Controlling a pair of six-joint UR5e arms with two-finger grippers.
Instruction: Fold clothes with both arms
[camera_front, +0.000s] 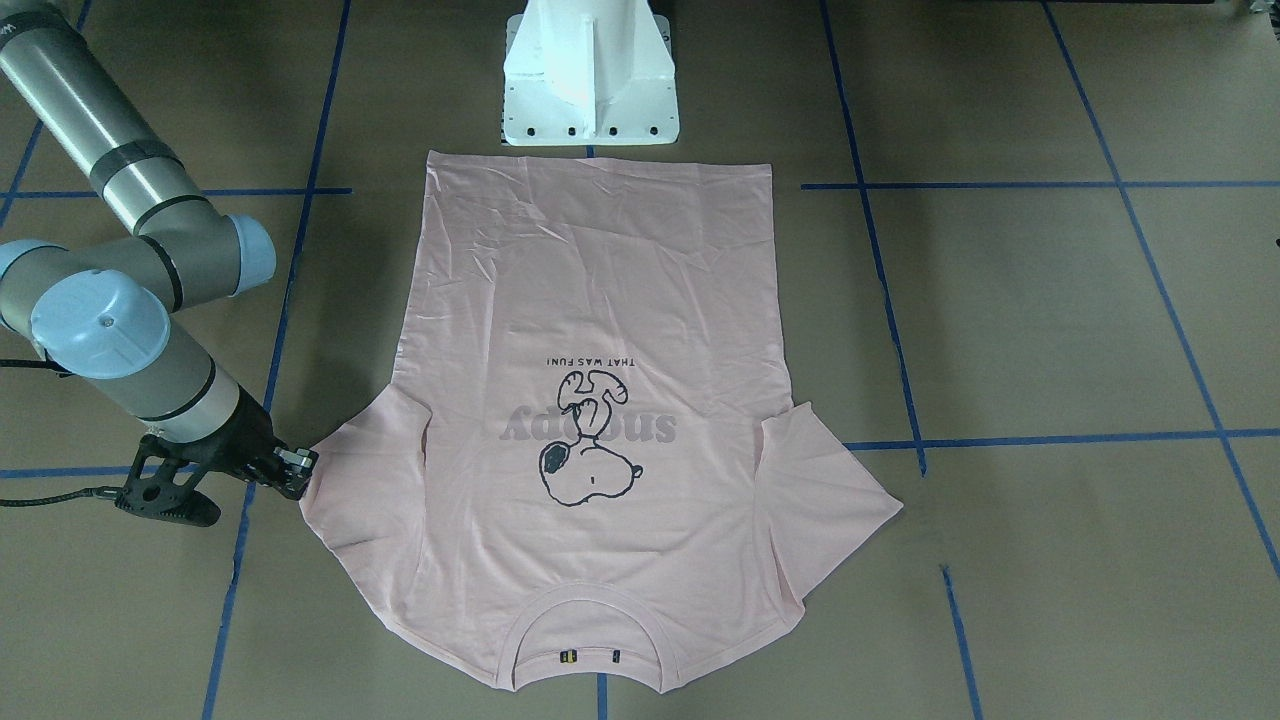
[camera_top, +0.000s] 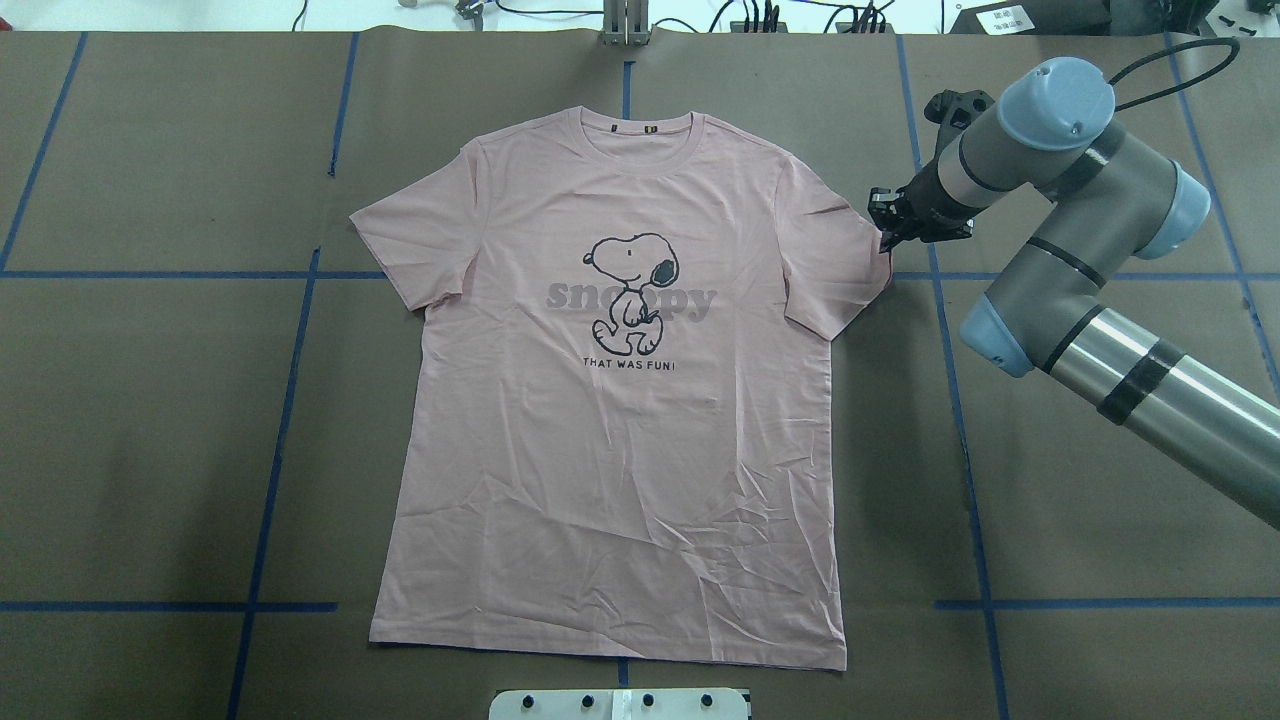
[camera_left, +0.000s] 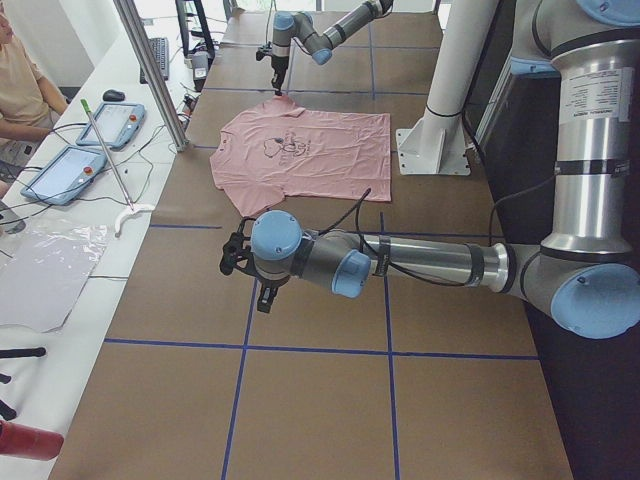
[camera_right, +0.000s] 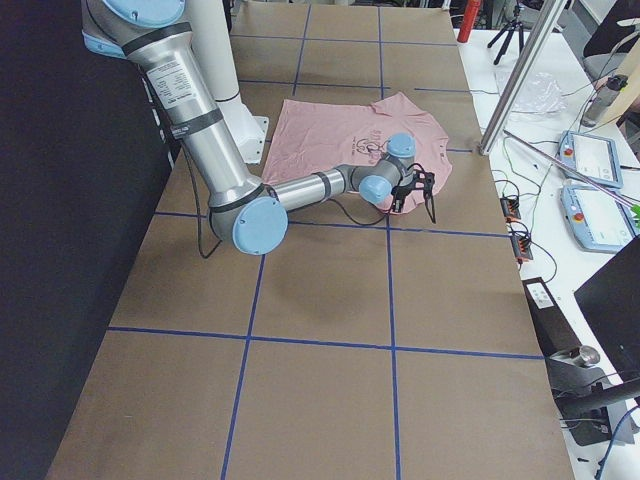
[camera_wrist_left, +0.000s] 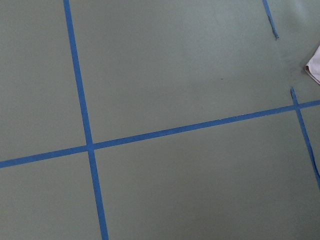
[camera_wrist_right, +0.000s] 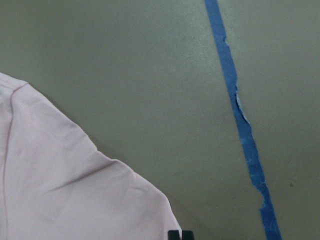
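Ribbed crew neck of the pale pink short-sleeved jersey T-shirt lies nearest the front-facing camera. The garment is spread flat, print up, on the brown blue-taped desk, hem toward the white pedestal. At the tip of one sleeve sits the right black two-finger tool, jaws narrow and seemingly pinching the sleeve's edge. Well apart from the garment, the left tool hangs over bare desk; its opening cannot be told.

Risks noted: a pinch on so little cloth may slip once lifted. A one-sided pull, with the left arm unengaged, would likely drag the body askew and add creases to the wrinkled lower half.
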